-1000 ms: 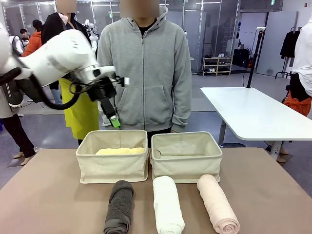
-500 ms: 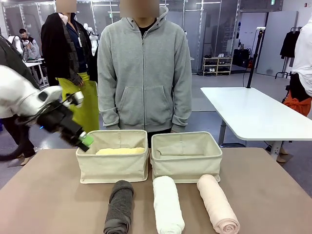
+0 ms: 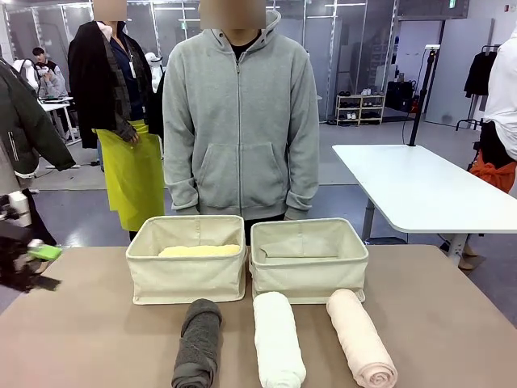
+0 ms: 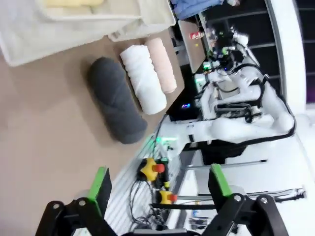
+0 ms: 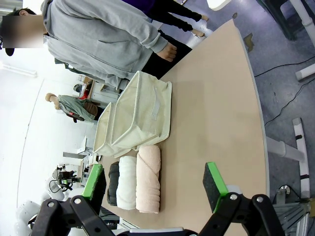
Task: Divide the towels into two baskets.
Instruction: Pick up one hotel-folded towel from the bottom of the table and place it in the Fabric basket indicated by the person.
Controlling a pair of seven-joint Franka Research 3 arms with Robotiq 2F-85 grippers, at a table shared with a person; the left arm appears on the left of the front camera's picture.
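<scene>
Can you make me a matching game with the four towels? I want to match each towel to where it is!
Towels:
1. pale yellow towel
2. dark grey towel
3. white towel
4. pale pink towel

Places:
A. on the table, between two other towels
B. inside the left basket
C. on the table, farthest right in the front view
D. on the table, just in front of the left basket

Pairs: 1-B, 2-D, 3-A, 4-C.
</scene>
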